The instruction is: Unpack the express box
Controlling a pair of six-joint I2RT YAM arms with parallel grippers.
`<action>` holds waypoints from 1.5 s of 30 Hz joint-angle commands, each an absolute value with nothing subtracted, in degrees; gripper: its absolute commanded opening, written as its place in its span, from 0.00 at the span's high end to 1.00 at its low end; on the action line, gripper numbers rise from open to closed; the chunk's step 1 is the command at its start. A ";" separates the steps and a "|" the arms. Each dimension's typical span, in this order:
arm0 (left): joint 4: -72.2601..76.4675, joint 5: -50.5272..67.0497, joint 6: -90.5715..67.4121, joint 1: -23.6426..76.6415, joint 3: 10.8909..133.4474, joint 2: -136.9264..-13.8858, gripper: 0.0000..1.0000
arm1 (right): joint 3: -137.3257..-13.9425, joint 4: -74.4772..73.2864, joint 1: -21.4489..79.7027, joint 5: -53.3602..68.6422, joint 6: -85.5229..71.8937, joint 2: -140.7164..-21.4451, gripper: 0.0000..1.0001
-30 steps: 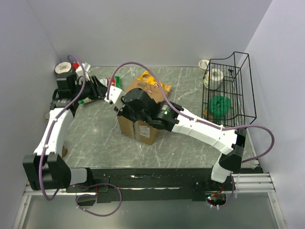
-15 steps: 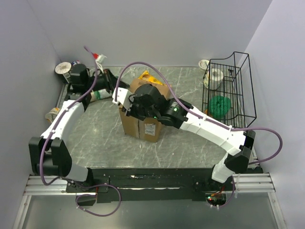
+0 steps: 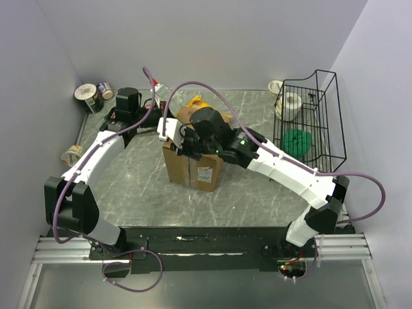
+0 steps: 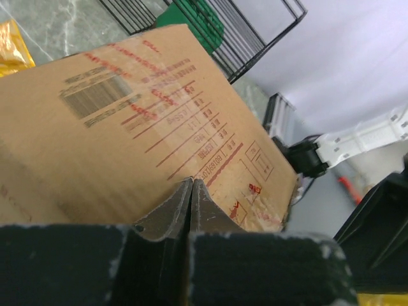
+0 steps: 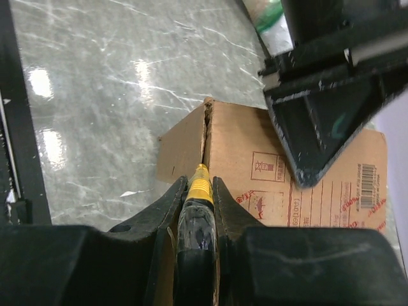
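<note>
Clamping yellow-tipped tool [image 5: 196, 231], right hand [image 5: 199, 181]; tip at express box [image 5: 255, 159].

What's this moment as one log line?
left hand: shut, by express box | right hand: shut on yellow-tipped tool | tool tip: at box seam

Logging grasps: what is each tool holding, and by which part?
Right tool: dark yellow-tipped stick, gripped along its body. Left tool: shut, holding nothing visible.

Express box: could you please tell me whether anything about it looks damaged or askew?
The express box shows a dark gap along one seam near its corner, where the right end effector holds a yellow-tipped tool. It sits turned at an angle to the table edges.
</note>
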State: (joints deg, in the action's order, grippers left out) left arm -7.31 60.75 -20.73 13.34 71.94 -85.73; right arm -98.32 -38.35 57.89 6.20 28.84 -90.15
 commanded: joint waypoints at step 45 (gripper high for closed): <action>-24.61 56.43 2.37 19.51 70.49 -90.35 0.99 | -103.81 -51.42 47.02 15.91 51.15 -84.02 1.00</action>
State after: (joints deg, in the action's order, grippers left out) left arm -10.13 59.05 0.10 18.48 74.28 -86.83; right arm -104.20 -54.28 48.38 22.11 47.18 -87.72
